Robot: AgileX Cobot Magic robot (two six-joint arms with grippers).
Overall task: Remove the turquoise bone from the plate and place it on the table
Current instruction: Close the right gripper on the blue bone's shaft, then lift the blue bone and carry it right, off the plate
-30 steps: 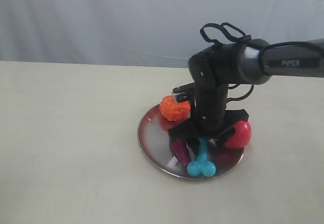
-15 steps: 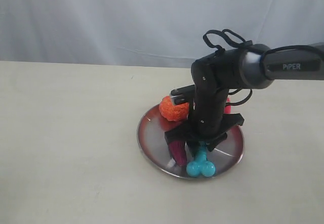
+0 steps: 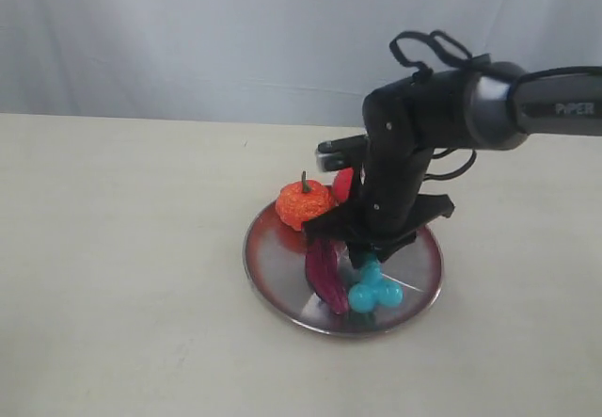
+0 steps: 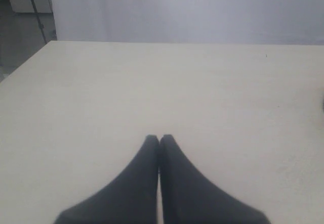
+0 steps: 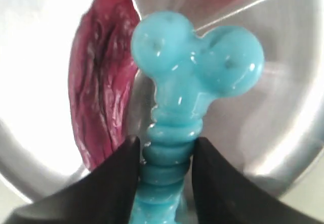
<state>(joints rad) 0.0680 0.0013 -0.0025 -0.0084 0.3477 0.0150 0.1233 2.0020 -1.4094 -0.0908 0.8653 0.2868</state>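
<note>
The turquoise bone (image 3: 374, 292) lies over the front part of the shiny metal plate (image 3: 273, 266), its knobbed end pointing to the front. My right gripper (image 3: 369, 259) is moving up, closed on it. In the right wrist view the two black fingers press on either side of the bone's (image 5: 192, 72) ribbed shaft, so the right gripper (image 5: 164, 150) is shut on it above the plate (image 5: 283, 133). The frames do not show whether the bone still touches the plate. My left gripper (image 4: 159, 139) is shut and empty over the cream table (image 4: 152, 82), outside the exterior view.
A dark purple pod (image 3: 324, 271) lies right beside the bone on the plate, close to the left finger (image 5: 109, 183). An orange pumpkin toy (image 3: 303, 203) sits on the plate's back rim, with a red piece (image 3: 343, 184) behind the arm. The table (image 3: 122, 248) surrounds the plate.
My right gripper turned and closed on the bone's shaft. The plate and its toys slid a little left, and the red ball moved to the back of the plate, partly behind the arm.
</note>
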